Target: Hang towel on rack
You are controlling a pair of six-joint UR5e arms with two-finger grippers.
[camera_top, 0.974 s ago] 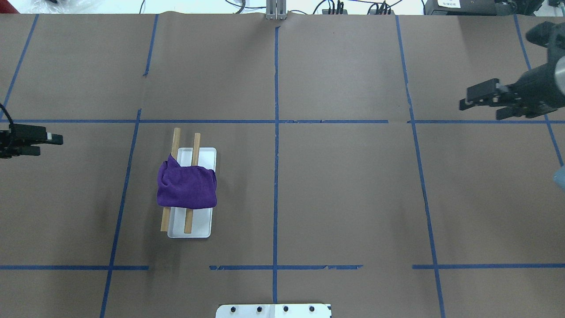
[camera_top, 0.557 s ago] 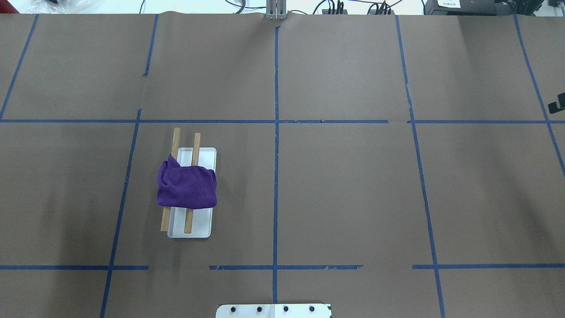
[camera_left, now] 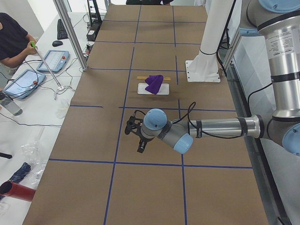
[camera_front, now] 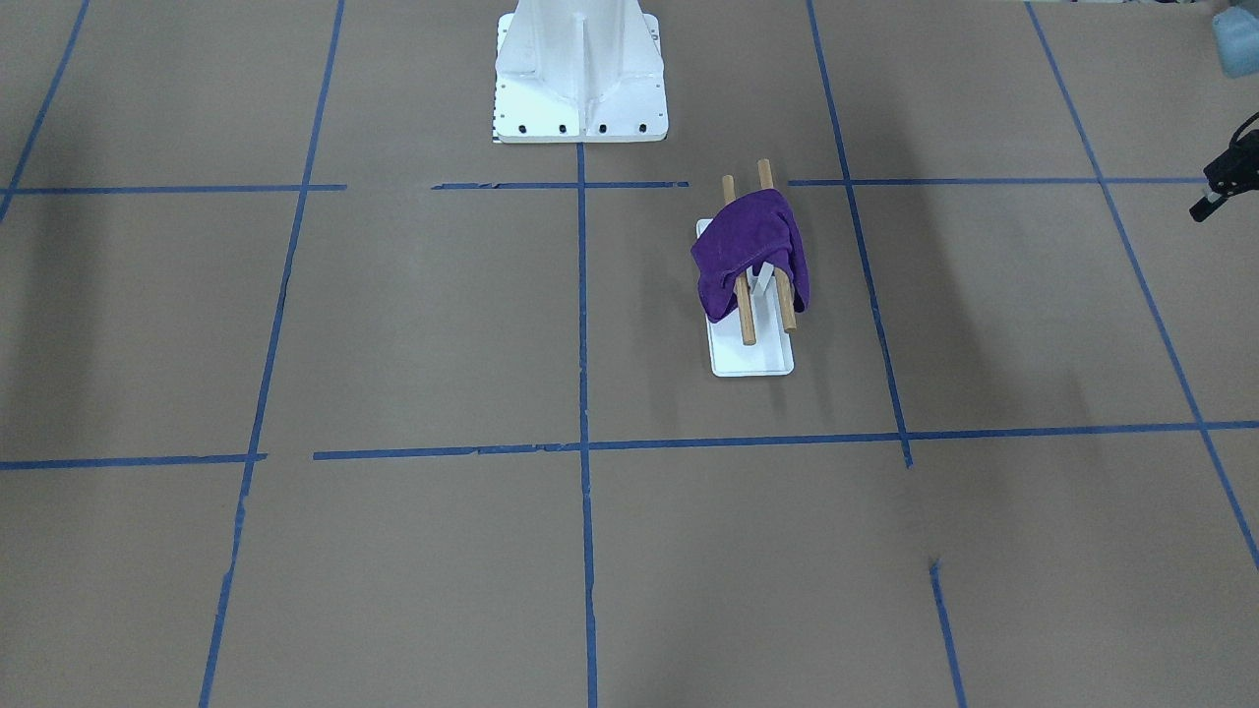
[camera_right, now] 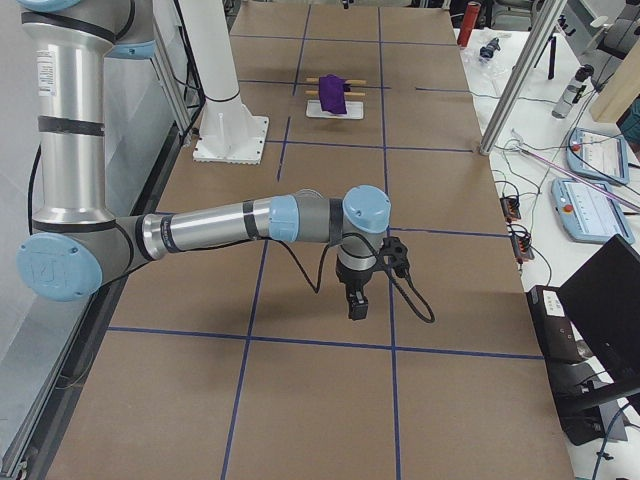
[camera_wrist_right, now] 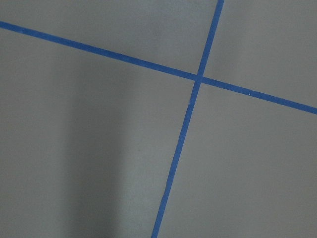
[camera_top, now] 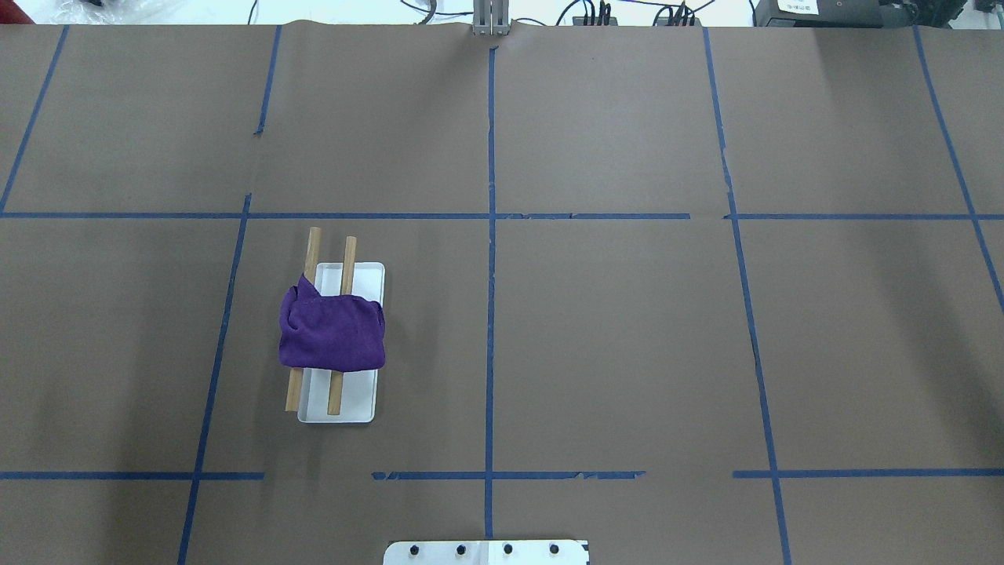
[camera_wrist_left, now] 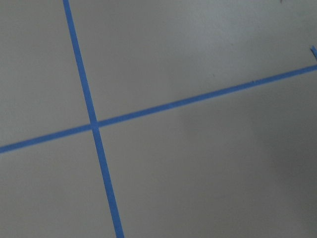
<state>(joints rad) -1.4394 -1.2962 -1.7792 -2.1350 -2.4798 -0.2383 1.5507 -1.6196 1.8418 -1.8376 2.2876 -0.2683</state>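
The purple towel (camera_top: 333, 333) is draped over both wooden dowels of the rack (camera_top: 314, 245), whose white base (camera_top: 365, 276) stands left of the table's centre. Towel (camera_front: 749, 246) and rack base (camera_front: 752, 360) also show in the front-facing view. Both grippers are outside the overhead view. My left gripper (camera_left: 136, 137) hangs over bare table far from the rack; a black part of it (camera_front: 1223, 179) shows at the front view's right edge. My right gripper (camera_right: 357, 303) hangs over the table's other end. The left one is wide open; I cannot tell whether the right one is open or shut. Neither holds anything.
The large white bolted pedestal (camera_front: 580, 69) stands at the robot's side of the table. Blue tape lines (camera_top: 490, 235) divide the brown table cover. An operator (camera_left: 11, 37), tablets and cables are beside the table's long far edge.
Both grippers have pulled outward and left the overhead view, the left one to the left, the right one to the right. The towel and rack have not moved.
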